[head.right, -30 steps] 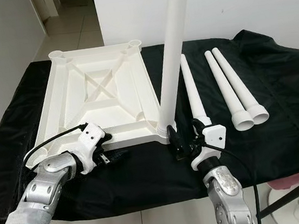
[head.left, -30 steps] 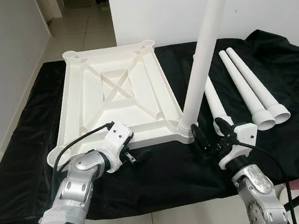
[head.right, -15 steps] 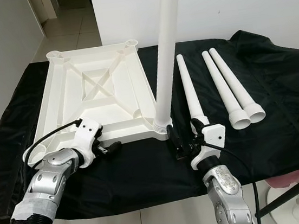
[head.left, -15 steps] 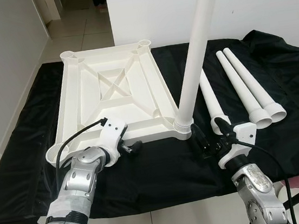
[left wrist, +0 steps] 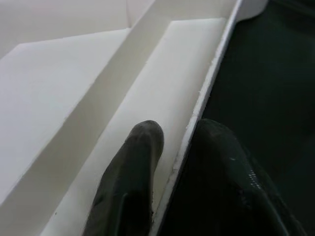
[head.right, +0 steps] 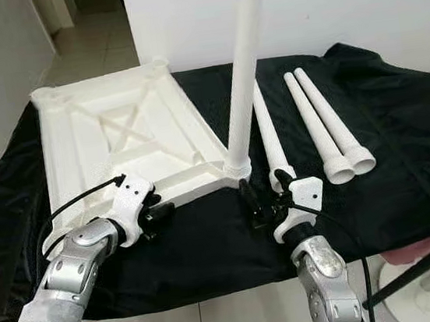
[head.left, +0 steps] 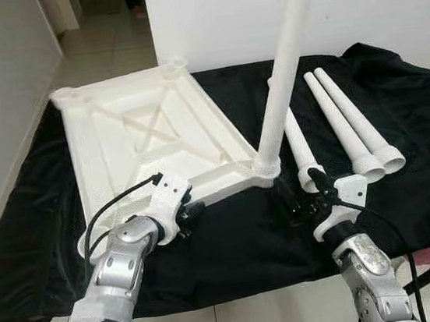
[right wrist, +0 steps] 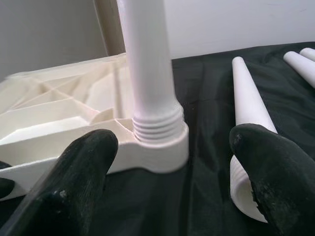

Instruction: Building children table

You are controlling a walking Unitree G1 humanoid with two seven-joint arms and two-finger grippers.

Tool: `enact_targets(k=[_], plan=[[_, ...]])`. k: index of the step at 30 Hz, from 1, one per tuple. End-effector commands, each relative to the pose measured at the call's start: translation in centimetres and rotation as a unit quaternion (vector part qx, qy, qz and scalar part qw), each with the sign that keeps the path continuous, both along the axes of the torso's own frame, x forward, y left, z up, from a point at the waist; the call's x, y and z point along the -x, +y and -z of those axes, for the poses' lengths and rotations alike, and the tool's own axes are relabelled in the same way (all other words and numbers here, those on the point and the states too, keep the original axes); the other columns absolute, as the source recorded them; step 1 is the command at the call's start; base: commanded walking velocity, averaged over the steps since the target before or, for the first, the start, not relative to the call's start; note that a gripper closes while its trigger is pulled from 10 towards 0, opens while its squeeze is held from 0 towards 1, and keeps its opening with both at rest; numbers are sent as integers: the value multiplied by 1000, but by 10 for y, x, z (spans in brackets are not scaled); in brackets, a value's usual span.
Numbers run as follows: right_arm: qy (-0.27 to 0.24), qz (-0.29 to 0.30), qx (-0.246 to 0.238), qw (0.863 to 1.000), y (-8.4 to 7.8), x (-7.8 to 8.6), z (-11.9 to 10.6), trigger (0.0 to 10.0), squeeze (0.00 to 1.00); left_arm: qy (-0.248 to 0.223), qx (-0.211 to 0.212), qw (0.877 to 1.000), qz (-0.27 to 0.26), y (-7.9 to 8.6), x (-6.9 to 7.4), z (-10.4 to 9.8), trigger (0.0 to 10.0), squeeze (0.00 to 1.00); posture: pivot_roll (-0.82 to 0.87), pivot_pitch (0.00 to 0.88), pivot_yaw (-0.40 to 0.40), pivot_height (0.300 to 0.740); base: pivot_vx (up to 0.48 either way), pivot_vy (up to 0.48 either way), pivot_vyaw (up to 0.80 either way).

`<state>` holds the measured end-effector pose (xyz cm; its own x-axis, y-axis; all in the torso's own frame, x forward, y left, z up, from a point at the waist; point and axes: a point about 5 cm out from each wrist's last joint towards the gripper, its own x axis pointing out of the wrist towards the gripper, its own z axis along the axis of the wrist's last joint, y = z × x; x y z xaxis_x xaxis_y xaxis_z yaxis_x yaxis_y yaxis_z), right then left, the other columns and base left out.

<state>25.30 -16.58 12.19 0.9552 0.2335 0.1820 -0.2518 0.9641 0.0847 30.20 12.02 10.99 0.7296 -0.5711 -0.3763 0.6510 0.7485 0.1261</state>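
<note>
Pinching the tabletop near rim with our left gripper, fingers closed on the edge. We're holding our right gripper open just near of the one fitted leg, which is standing in the near-right socket. Three legs are lying loose on the right, on the black cloth. We're judging one of four done.

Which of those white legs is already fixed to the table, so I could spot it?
Find the white tabletop lying upside down on the black cloth. At its near right corner one leg stands upright in its socket. The three other legs lie flat on the cloth beside it.
</note>
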Motion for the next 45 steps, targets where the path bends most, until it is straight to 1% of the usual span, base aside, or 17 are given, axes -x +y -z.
enact_targets(k=[1,3,9,10,12,13,16,17,18,19,22,24,27,28,37,41,45], plan=[[11,-2,0,1000,0,0,4,10000,0,45,-34,994,-96,24,8,25,0,0,-16,20,-9,740,0,0,0],[12,-2,1,1000,0,0,5,10000,0,49,-29,992,-109,25,14,27,0,0,-14,21,-11,740,0,0,0],[12,-3,1,1000,0,-2,5,10000,0,49,-18,991,-122,23,16,27,0,0,-3,20,-22,740,0,0,0],[12,-8,3,1000,1,-4,5,10000,0,38,-13,993,-109,15,14,24,9255,0,1,19,-28,740,0,0,0],[12,-9,4,1000,1,-4,5,10000,0,32,-12,994,-102,11,13,22,9255,0,1,19,-28,740,0,0,0],[12,-10,5,1000,1,-5,5,10000,0,26,-14,996,-89,7,13,21,10000,0,1,19,-29,740,0,0,0],[12,-11,7,1000,1,-6,4,10000,0,23,-10,997,-72,1,13,20,10000,0,-1,18,-30,740,0,0,0],[11,-11,8,1000,1,-7,4,10000,0,23,0,997,-69,-2,14,19,10000,427,-3,18,-29,740,0,0,0],[11,-11,8,1000,1,-7,4,10000,0,23,0,997,-69,-2,14,19,10000,427,-3,18,-29,740,0,0,0],[10,-10,9,1000,1,-7,3,10000,0,27,15,997,-64,-4,15,18,10000,1000,-6,17,-29,740,0,0,0],[10,-9,10,1000,0,-8,3,10000,0,28,30,999,-32,-11,21,15,10000,1000,-7,17,-28,740,0,0,0],[9,-6,11,1000,0,-8,3,10000,0,-4,20,1000,-4,-17,23,9,10000,1000,-7,17,-27,740,0,0,0],[9,-4,11,1000,0,-8,3,10000,0,-24,14,1000,9,-19,24,6,10000,1000,-7,17,-27,740,0,0,0],[9,-2,10,1000,1,-9,4,10000,0,-45,18,999,25,-21,26,1,10000,0,-7,15,-27,740,0,0,0],[11,16,5,1000,6,-15,5,10000,0,-121,62,986,94,-11,35,-25,10000,0,2,7,-42,740,0,0,0],[11,21,5,1000,6,-16,4,10000,0,-117,75,985,105,-6,37,-29,10000,0,4,5,-44,740,0,0,0],[10,36,7,999,5,-22,3,10000,0,-126,65,986,92,13,30,-34,10000,0,8,2,-46,740,0,0,0]])
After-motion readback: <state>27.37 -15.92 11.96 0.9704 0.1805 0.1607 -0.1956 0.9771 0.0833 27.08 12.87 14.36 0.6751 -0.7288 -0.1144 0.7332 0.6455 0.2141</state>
